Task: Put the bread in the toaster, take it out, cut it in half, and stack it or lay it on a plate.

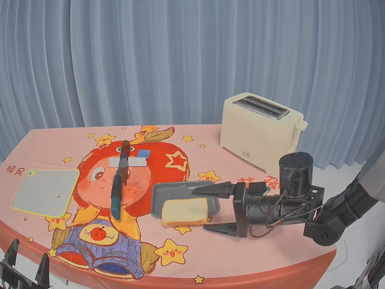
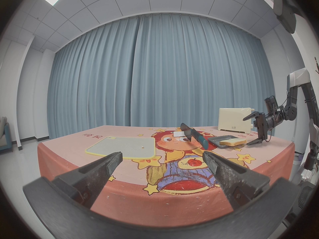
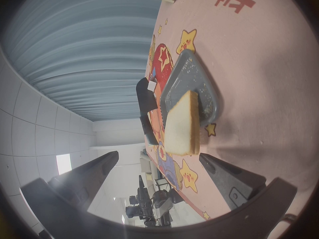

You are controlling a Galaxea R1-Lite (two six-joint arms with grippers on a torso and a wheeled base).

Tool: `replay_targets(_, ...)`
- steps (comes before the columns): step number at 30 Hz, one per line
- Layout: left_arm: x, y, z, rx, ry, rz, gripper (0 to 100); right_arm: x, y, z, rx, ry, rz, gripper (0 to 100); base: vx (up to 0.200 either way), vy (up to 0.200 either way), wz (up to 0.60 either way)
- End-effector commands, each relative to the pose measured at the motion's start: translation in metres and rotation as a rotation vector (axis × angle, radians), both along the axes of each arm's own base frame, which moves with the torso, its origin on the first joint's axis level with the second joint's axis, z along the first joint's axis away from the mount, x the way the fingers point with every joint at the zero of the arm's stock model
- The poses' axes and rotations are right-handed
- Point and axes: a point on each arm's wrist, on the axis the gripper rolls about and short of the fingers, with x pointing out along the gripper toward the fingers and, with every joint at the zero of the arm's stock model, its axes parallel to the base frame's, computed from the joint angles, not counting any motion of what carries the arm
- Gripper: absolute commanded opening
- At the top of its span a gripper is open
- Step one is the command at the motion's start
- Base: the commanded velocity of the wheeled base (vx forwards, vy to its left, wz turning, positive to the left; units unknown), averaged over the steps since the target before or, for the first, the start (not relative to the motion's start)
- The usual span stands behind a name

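A slice of bread (image 1: 185,211) lies across the front rim of a grey tray (image 1: 160,197), partly on the tablecloth. My right gripper (image 1: 199,208) is open and level with the slice, one finger over the tray, the other in front of the bread's right end. In the right wrist view the bread (image 3: 181,126) sits just beyond the open right gripper (image 3: 159,156), not between the fingers. The cream toaster (image 1: 260,131) stands at the back right with empty slots. My left gripper (image 2: 161,156) hangs open off the table's front left corner, holding nothing.
A knife (image 1: 119,177) with a teal handle lies left of the tray, blade pointing away. A grey cutting board (image 1: 46,191) with a yellow rim sits at the table's left. Bare cloth lies between tray and toaster. The table edge runs well in front of the bread.
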Motion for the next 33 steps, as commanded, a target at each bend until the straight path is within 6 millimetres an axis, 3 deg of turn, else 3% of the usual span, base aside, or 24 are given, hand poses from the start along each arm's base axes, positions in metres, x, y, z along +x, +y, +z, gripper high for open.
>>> replay_targets(1, 0.001, 0.0, -0.005, 0.0, 0.019, 0.001, 100, 0.004, 0.001, -0.001, 0.0, -0.001, -0.007, 100, 0.0, 0.0, 0.0)
replay_targets(33, 0.001, 0.0, -0.005, 0.0, 0.019, 0.001, 100, 0.012, 0.014, -0.02, -0.046, 0.014, -0.053, 100, 0.0, 0.0, 0.0)
